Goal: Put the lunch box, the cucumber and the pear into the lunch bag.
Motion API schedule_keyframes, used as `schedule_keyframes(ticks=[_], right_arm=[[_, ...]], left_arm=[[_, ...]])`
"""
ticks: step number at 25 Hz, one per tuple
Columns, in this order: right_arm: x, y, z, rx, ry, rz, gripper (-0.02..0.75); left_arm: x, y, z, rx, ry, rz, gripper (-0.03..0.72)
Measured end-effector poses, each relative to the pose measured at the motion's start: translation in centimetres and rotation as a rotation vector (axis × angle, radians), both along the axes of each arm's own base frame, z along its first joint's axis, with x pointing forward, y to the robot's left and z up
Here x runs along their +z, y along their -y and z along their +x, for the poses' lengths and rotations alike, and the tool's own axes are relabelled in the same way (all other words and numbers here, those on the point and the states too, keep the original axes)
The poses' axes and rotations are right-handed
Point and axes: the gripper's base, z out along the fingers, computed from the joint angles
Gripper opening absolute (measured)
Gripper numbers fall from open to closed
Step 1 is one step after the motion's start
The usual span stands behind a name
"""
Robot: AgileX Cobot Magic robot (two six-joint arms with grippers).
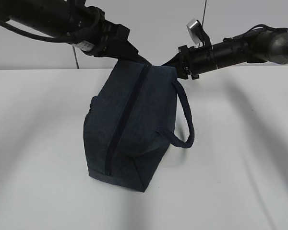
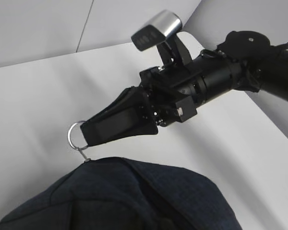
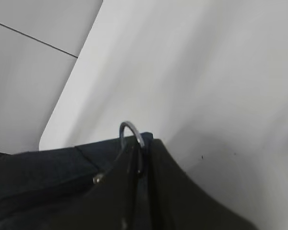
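Note:
The dark navy lunch bag stands on the white table with its zipper closed along the top. My right gripper pinches the zipper's metal ring pull at the bag's far end. In the right wrist view the ring pull sticks out between the nearly closed fingers of my right gripper. My left gripper meets the bag's far top edge; its fingers are hidden by the bag fabric. The lunch box, the cucumber and the pear are out of view.
The bag's thick loop handle hangs off its right side. A grey wall rises behind the table's far edge. Both arms reach in above the back of the table.

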Motion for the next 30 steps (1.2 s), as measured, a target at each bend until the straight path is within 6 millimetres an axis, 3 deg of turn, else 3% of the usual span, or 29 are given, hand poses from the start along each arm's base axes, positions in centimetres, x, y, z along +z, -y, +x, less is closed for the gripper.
schedule_keyframes(ticks=[1,3,4,6,8,14,16,21,23,30], right_arm=[[0.3,0.0,0.1,0.001,0.01,0.0,0.066],[0.9,0.1,0.3,-0.002,0.034,0.0,0.218],[1.1,0.2,0.4,-0.003,0.043,0.0,0.24],[1.4,0.2,0.5,-0.003,0.055,0.0,0.389],[1.8,0.2,0.6,-0.003,0.073,0.0,0.449],[3.5,0.2,1.0,-0.012,0.108,0.008,0.476],[4.0,0.2,1.1,-0.012,0.124,0.009,0.477],[6.4,0.2,0.8,-0.007,0.188,0.007,0.477],[8.3,0.2,0.4,-0.003,0.24,0.002,0.477],[12.3,0.2,-0.7,-0.018,0.253,0.025,0.473]], left_arm=[[-0.1,0.0,0.0,0.0,-0.004,-0.002,0.018],[-0.5,0.1,0.2,0.008,-0.012,-0.007,0.027],[-0.6,0.1,0.4,0.017,-0.013,-0.009,0.04],[-0.9,0.1,0.7,0.033,-0.012,-0.014,0.078],[-1.2,0.1,1.2,0.055,-0.007,-0.015,0.144],[-1.9,-0.1,2.2,0.124,0.029,-0.008,0.441],[-1.9,-0.3,2.5,0.143,0.054,0.004,0.505],[-2.1,-0.6,2.6,0.134,0.089,0.058,0.547],[-1.9,-0.9,2.7,0.134,0.104,0.076,0.549],[0.7,-3.4,2.4,0.191,0.121,0.051,0.55]])
